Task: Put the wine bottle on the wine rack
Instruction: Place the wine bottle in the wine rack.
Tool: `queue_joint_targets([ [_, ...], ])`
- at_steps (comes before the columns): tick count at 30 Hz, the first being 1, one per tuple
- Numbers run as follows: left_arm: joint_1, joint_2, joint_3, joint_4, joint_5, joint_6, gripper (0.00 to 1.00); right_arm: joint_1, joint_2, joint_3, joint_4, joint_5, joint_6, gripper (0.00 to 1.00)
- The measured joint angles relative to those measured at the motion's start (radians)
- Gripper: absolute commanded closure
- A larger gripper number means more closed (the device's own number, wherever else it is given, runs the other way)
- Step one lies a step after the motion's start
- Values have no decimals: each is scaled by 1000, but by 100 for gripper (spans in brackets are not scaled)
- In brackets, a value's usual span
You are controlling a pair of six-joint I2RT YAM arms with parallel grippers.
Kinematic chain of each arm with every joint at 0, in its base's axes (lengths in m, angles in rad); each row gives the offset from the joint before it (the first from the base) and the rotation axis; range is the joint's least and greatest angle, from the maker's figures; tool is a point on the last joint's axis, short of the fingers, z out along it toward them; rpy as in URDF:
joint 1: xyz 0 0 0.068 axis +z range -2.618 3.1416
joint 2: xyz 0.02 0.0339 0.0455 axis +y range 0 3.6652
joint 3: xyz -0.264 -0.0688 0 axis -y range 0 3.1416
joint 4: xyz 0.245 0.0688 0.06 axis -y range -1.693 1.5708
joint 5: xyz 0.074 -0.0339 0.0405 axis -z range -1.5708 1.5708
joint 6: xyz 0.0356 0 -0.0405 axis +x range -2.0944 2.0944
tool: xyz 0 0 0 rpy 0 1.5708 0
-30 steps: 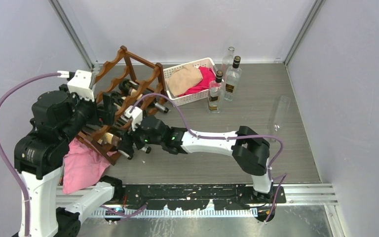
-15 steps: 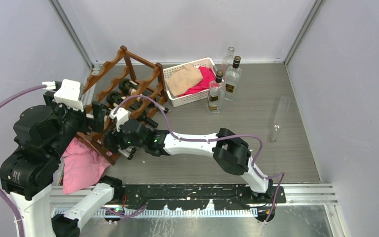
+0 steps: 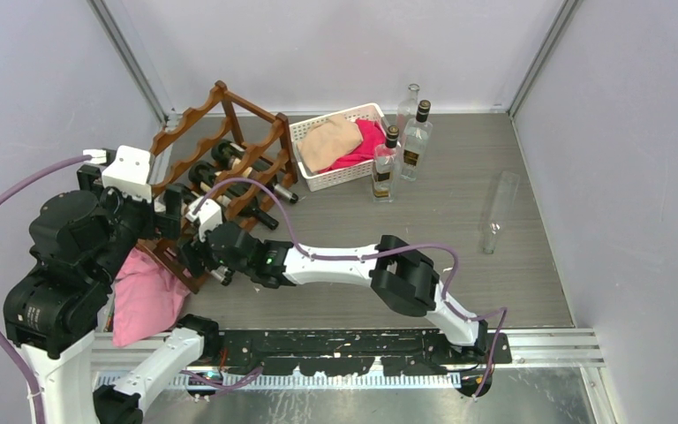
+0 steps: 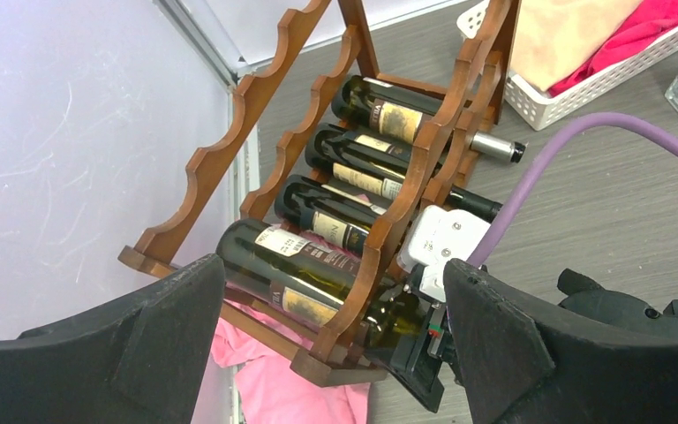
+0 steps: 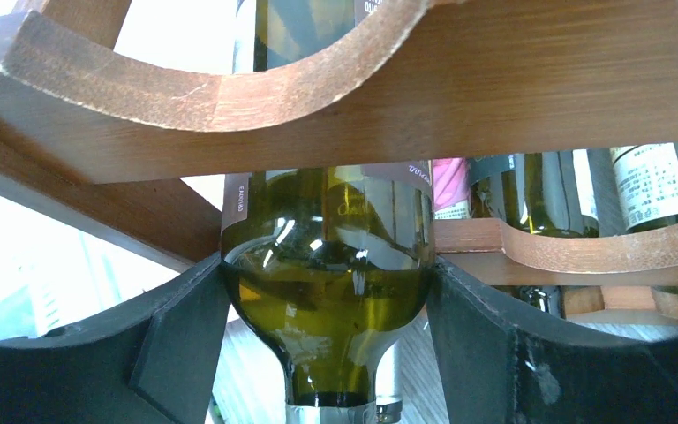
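Observation:
The reddish-brown wine rack (image 3: 229, 141) stands at the back left and holds several dark bottles. In the left wrist view the wine bottle (image 4: 287, 265) lies in the lowest, nearest cradle of the rack (image 4: 406, 190), its neck end sticking out at the front. My right gripper (image 3: 201, 256) is shut on that bottle's green shoulder (image 5: 328, 300); both fingers (image 5: 185, 336) press its sides just below the scalloped rail (image 5: 406, 88). My left gripper (image 3: 169, 209) hangs open and empty above the rack's near end (image 4: 334, 269).
A pink cloth (image 3: 146, 296) lies under the rack's near corner. A white basket (image 3: 346, 177) with tan and pink cloths stands right of the rack. Three clear bottles (image 3: 386, 163) stand right of the basket. Another clear bottle (image 3: 497, 212) lies at the right.
My right arm has reached further left and pushed the wine bottle deeper into the rack's lowest cradle. My left arm has drawn back to the left, off the rack.

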Motion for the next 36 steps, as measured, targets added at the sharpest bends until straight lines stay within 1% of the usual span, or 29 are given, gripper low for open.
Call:
queue_joint_targets([
  [8,0,-36,-27,-1,-3,18,15,19,11,0,67,52,-73,98],
  [10,0,-45,-27,-1,-2,18,15,21,13,0,103,65,-77,98],
  [15,0,-63,-27,-2,5,16,16,21,40,33,119,120,-79,98],
  [25,0,-88,-45,-6,26,-8,16,27,99,84,165,177,-77,96],
  [32,0,-103,-50,-9,30,-13,16,50,150,118,209,191,-97,90],
  [36,0,-104,-50,-10,33,-13,16,50,162,131,215,199,-104,80],
])
